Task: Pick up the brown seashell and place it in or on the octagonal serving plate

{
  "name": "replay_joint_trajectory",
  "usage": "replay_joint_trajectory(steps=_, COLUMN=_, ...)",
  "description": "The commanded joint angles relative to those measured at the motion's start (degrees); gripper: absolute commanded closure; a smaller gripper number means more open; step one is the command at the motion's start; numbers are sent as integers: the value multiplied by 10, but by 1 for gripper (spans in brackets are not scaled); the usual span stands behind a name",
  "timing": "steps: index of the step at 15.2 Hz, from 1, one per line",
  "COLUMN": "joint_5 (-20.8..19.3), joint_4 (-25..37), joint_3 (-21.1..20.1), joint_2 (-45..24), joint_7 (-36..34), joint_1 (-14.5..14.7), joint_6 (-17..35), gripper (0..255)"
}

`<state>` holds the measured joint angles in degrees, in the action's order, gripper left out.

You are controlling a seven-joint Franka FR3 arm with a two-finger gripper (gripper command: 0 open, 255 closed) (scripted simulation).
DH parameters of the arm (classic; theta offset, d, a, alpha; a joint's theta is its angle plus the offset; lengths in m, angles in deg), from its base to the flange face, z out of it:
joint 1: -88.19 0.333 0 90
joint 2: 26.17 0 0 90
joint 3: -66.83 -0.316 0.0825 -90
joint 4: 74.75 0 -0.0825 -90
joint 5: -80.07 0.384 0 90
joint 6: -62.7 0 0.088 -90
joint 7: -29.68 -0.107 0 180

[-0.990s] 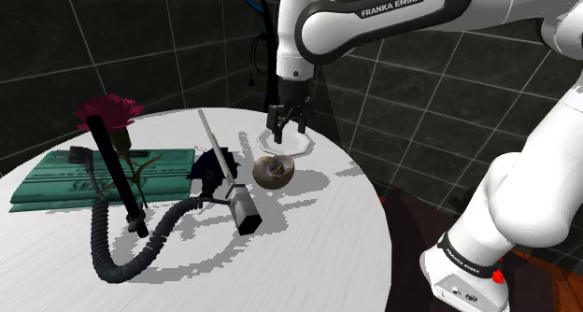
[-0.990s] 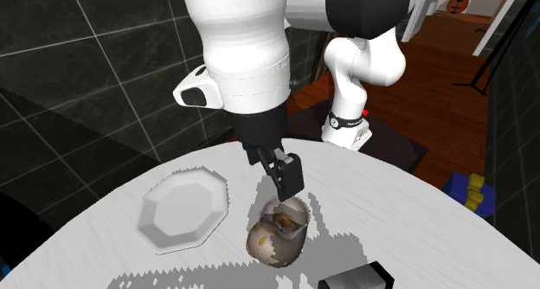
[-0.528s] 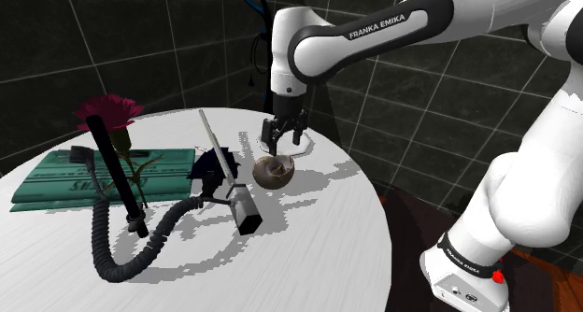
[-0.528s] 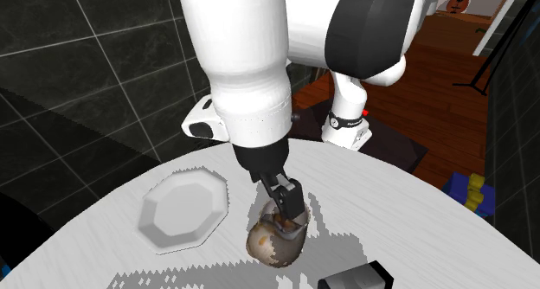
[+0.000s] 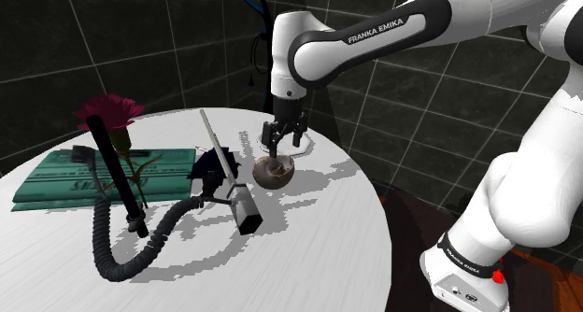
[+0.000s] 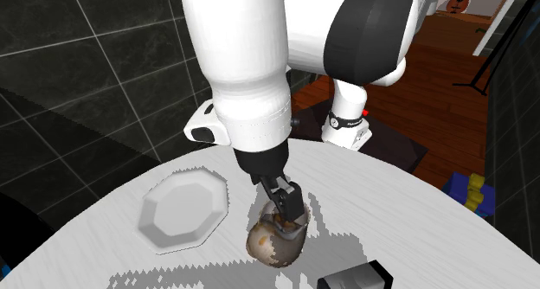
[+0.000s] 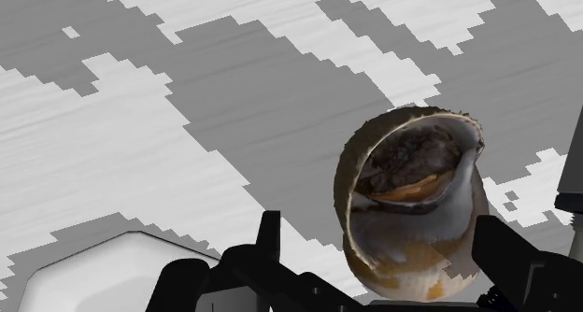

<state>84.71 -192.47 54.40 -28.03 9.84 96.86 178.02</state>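
Looking at the white table (image 5: 308,245), you can find the brown seashell (image 5: 274,171) sitting just beside the white eight-sided plate (image 6: 183,211), with its open mouth turned up toward the hand. The black gripper (image 5: 282,144) hangs low right over the shell. In the wrist view its two fingers stand wide, one on each side of the shell, and they are not squeezing it. I think the shell will feel hard and stiff and quite light, so you won't need much force. It is round and looks smooth, so it could slip out or roll away if you pinch it off to one side. The thin edge around the mouth looks like the part most likely to chip. Try to take hold across the fat middle of the shell, with a finger on each rounded side. Squeeze slowly, and lift only when it sits snug.
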Motion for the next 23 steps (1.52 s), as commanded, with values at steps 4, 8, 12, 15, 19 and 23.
replay_joint_trajectory(steps=4, joint_5=0, joint_4=0, joint_3=0, joint_2=0, joint_7=0, joint_1=0, joint_6=0, gripper=255)
replay_joint_trajectory(steps=8, joint_5=0, joint_4=0, joint_3=0, joint_2=0, joint_7=0, joint_1=0, joint_6=0, gripper=255)
replay_joint_trajectory(steps=12, joint_5=-25, joint_4=-43, joint_3=-5, joint_2=42, joint_7=-109, joint_1=8, joint_6=29, gripper=0)
replay_joint_trajectory(steps=15, joint_5=-74, joint_4=-95, joint_3=-26, joint_2=88, joint_7=-282, joint_1=12, joint_6=61, gripper=0)
replay_joint_trajectory(steps=19, joint_5=-79, joint_4=-112, joint_3=-27, joint_2=75, joint_7=-286, joint_1=11, joint_6=91, gripper=0)
replay_joint_trajectory(steps=23, joint_5=-83, joint_4=-122, joint_3=-27, joint_2=65, joint_7=-289, joint_1=10, joint_6=111, gripper=0)
